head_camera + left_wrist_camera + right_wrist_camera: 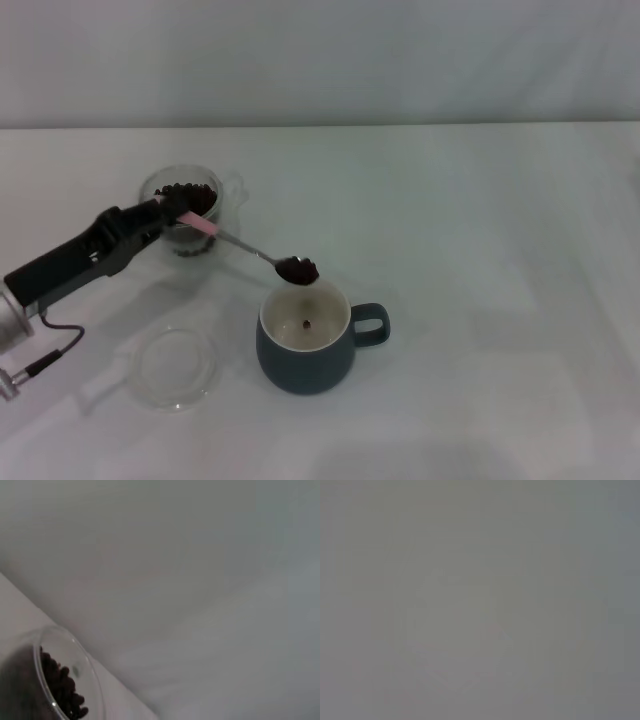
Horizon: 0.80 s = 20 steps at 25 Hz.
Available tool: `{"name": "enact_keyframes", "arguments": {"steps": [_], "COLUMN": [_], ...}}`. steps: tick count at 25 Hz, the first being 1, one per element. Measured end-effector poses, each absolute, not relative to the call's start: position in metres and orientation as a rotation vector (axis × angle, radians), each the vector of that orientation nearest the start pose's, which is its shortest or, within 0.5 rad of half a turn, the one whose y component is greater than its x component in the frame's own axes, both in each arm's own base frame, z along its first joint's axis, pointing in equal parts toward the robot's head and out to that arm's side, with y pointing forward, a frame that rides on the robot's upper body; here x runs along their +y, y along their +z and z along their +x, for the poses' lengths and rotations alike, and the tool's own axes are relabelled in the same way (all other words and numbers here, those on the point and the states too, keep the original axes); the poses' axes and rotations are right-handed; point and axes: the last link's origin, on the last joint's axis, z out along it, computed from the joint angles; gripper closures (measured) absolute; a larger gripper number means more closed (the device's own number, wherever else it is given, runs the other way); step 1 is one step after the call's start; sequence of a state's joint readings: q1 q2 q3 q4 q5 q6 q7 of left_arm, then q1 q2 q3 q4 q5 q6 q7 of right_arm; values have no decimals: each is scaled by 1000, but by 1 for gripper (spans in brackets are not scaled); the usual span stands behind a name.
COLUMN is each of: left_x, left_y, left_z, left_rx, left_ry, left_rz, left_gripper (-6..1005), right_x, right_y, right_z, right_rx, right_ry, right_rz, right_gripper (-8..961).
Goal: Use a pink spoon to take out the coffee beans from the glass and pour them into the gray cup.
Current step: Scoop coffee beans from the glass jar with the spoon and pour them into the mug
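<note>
The left tool is clamped on the pale pink handle end of the pink spoon, just in front of the glass at the far left of the white desk. The spoon slopes down from the tool toward the gray cup, and its metal bowl carries a small heap of coffee beans held just above the far rim of that cup, not touching it. The cup stands upright near the front middle of the desk with its loop handle pointing to the robot's right; 1 bean lies on its cream-white bottom. The glass is upright and holds a dark heap of beans; the left wrist view shows its clear rim with beans inside. A shallow clear glass dish lies on the desk to the left of the gray cup, near it but apart. The right tool does not appear in any view.
</note>
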State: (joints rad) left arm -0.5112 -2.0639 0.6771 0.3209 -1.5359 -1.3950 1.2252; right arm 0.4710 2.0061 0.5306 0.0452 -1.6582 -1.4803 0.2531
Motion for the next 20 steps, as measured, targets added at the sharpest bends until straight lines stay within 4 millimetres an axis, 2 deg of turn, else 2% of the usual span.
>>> {"name": "enact_keyframes", "arguments": {"steps": [9,20], "left_x": [334,346], "left_y": [-20,-18], "left_z": [-276,-258], "left_rx": [-1666,-1335], "left_ry": [-1186,-1089], "left_rz": [-2166,-2369], "left_gripper": [872,874], "right_x": [327,326], "right_y": [85,83], "right_z": [344,344], "right_rx": [379,386], "right_ry": [869,873], "right_rz": [-1213,-1212], "right_gripper": [123,123]}}
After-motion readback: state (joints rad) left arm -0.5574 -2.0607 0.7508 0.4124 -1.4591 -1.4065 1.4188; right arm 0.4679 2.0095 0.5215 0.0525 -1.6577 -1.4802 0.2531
